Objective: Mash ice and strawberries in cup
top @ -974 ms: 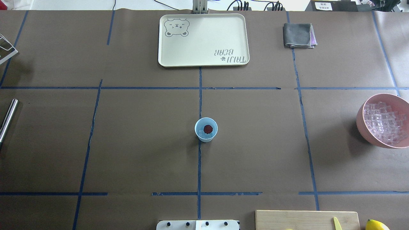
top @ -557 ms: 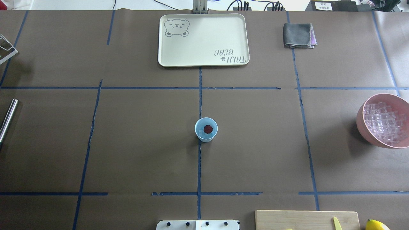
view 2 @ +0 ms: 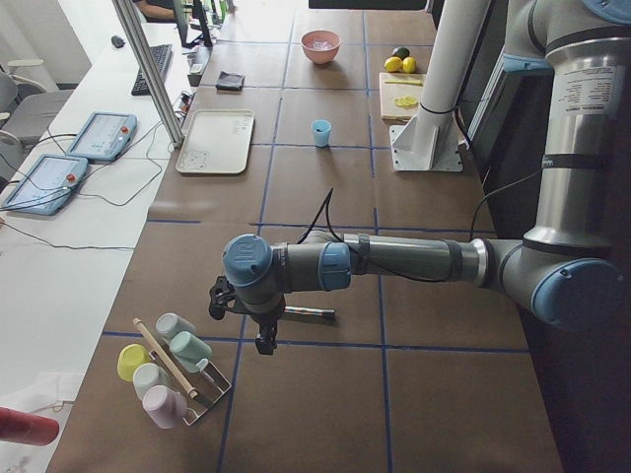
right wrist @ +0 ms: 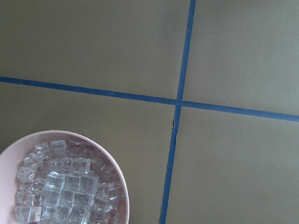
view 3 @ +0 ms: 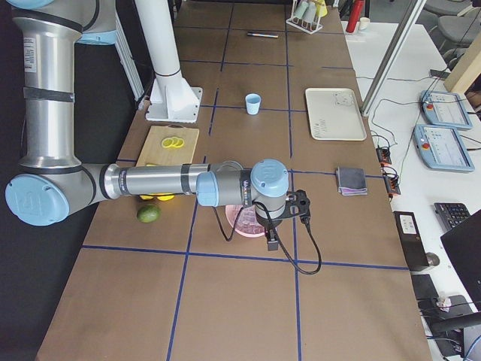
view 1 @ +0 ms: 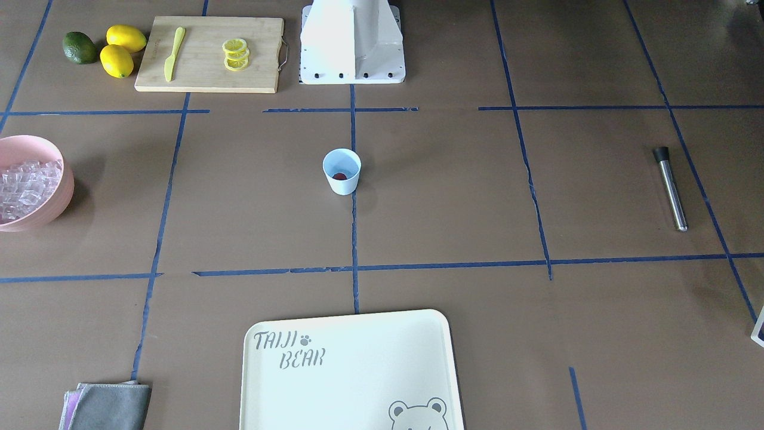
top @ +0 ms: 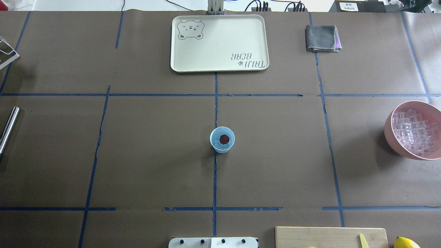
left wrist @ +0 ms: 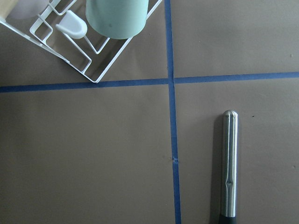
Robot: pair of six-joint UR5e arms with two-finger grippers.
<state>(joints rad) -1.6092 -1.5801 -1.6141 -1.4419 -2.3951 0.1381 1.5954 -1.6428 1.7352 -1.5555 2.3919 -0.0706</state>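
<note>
Mid-table (top: 275,155), the cup (top: 222,139) is standing upright w/ one strawberry (top: 224,138) sitting whole inside it, on what look like a few pale cubes. Nothing in there is looking crushed, so by this reading the loading is done or nearly so, and the mashing itself isn't yet begun. The bulk of the ice (top: 413,132) is lying heaped in the pink bowl (top: 390,137) at the table's edge on the robot's right, well apart from the cup. The likely tool, a steel muddler (view 1: 670,190) w/ a black tip, is lying flat on the table far out on the robot's left, w/ nothing gripping it. The left claw (view 2: 264,340) is hanging above the table close by it, near the wire cup rack (view 2: 187,379). It's showing only in the side cam, so one cannot tell whether its fingers are apart or together. The right claw (view 3: 271,242) is pointing down by the pink bowl, its wrist cam taking in the bowl's rim & bare table alongside. Its fingers, too, cannot be told as apart or together. Judging from this layout, what's left is most of the job: picking up the muddler, bringing it across to the cup, then pressing berry & cubes down, prob. w/ the other arm steadying the light cup.
</note>
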